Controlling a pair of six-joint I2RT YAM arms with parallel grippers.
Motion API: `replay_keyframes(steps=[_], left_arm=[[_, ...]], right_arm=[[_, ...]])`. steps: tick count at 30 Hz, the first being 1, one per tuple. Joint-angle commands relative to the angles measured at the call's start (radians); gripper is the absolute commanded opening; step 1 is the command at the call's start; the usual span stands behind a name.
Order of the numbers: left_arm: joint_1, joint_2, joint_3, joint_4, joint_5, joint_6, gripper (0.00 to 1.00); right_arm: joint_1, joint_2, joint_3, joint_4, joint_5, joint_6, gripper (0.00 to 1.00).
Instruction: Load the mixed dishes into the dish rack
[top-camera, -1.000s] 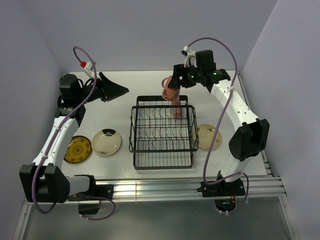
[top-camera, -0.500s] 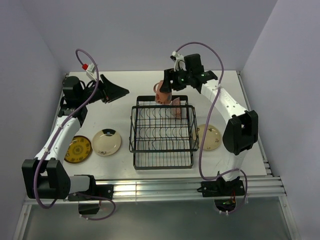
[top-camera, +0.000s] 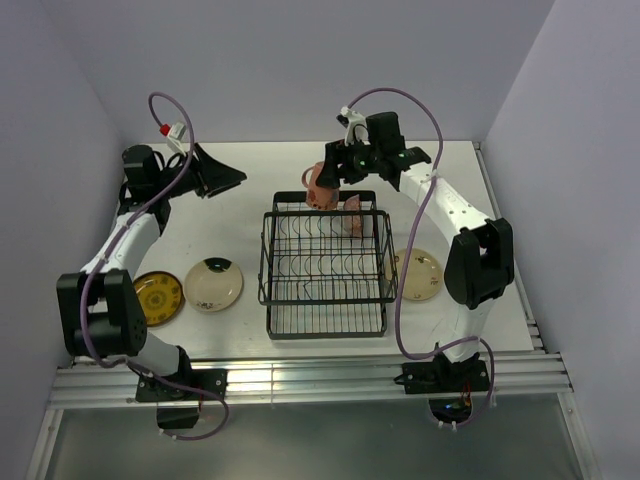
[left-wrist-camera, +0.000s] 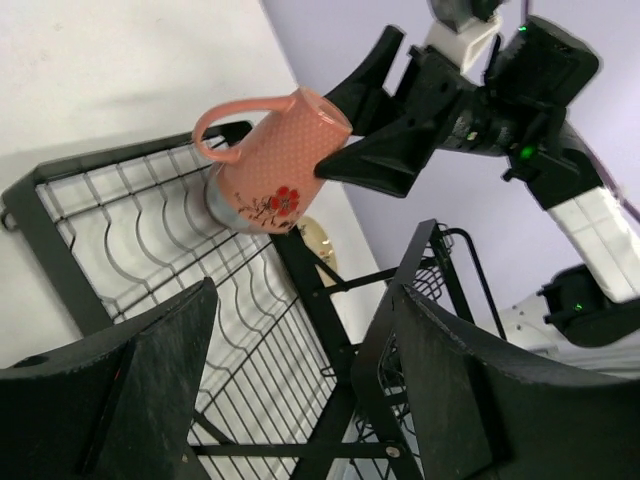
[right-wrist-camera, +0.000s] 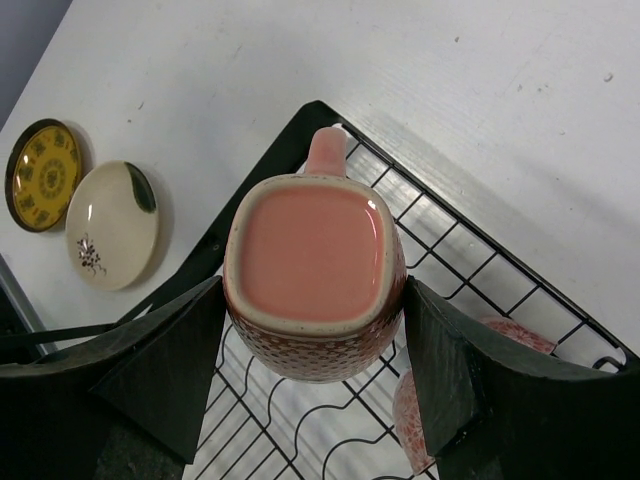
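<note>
Item: mug (right-wrist-camera: 315, 270), pink, dimpled, with a red flower sprig on the side. It hangs tipped in the air over the middle of the rack's far edge.
Hold: the right pincer (right-wrist-camera: 313, 290) is clamped on two opposite outer walls near the base. The handle sticks out clear on the left side.
Handling, as I judge it: glazed pottery, rigid, weighty for its size, chips on wire. The glaze is slick and the dimples give some bite. Gripping across the body suits it better than by the handle.
In the rack, far right: a pinkish piece; I cannot tell what.
Left pincer (left-wrist-camera: 290, 370): spread wide, empty, above the worktop (top-camera: 260, 160) at far left.
Waiting: yellow plate (top-camera: 158, 298) and cream plate (top-camera: 213, 284) left of the rack, second cream plate (top-camera: 425, 272) right.
</note>
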Motion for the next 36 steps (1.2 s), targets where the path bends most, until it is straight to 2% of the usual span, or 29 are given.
replay_keyframes(steps=[1,3,4,5,8,14,18,20,26,29,30,31,32,33,34,35,36], left_arm=[[0.014,0.074,0.067,0.270,0.171,-0.076,0.77],[0.014,0.113,0.081,0.405,0.233,-0.162,0.75],[0.014,0.136,0.086,0.468,0.244,-0.252,0.75],[0.014,0.145,0.083,0.599,0.252,-0.300,0.74],[0.014,0.156,0.077,0.819,0.266,-0.460,0.74],[0.008,0.165,0.081,0.993,0.292,-0.632,0.75],[-0.017,0.177,0.110,1.258,0.324,-0.811,0.75],[-0.026,0.171,0.133,1.294,0.335,-0.865,0.75],[-0.037,0.099,0.156,1.076,0.334,-0.735,0.74],[-0.090,0.043,0.153,0.937,0.332,-0.648,0.74],[-0.098,0.005,0.153,0.877,0.334,-0.557,0.74],[-0.104,-0.016,0.164,0.695,0.334,-0.493,0.74],[-0.116,-0.037,0.173,0.574,0.331,-0.320,0.74],[-0.124,-0.078,0.187,0.446,0.323,-0.216,0.74],[-0.130,-0.097,0.228,0.180,0.315,-0.119,0.75],[-0.149,-0.121,0.250,0.054,0.306,0.062,0.75],[-0.159,-0.131,0.274,-0.059,0.295,0.148,0.76]], right_arm=[[-0.012,-0.066,0.038,0.083,-0.059,-0.024,0.00],[-0.017,-0.072,0.047,0.082,-0.060,-0.021,0.00],[-0.020,-0.076,0.056,0.073,-0.064,-0.019,0.00],[-0.023,-0.078,0.079,0.063,-0.067,-0.019,0.00],[-0.029,-0.093,0.130,0.033,-0.065,-0.021,0.00],[-0.030,-0.125,0.271,-0.052,-0.096,-0.010,0.00],[-0.027,-0.142,0.344,-0.115,-0.149,-0.011,0.00],[-0.026,-0.168,0.338,-0.110,-0.162,-0.001,0.00],[-0.020,-0.224,0.343,-0.130,-0.208,0.016,0.00],[0.006,-0.276,0.303,-0.124,-0.215,0.029,0.00],[0.023,-0.306,0.277,-0.116,-0.218,0.041,0.00],[0.031,-0.323,0.265,-0.112,-0.228,0.047,0.00],[0.052,-0.351,0.253,-0.113,-0.238,0.053,0.00],[0.066,-0.363,0.234,-0.119,-0.234,0.053,0.00],[0.080,-0.378,0.223,-0.125,-0.226,0.050,0.00],[0.092,-0.401,0.214,-0.139,-0.222,0.052,0.00],[0.115,-0.414,0.194,-0.144,-0.217,0.050,0.00]])
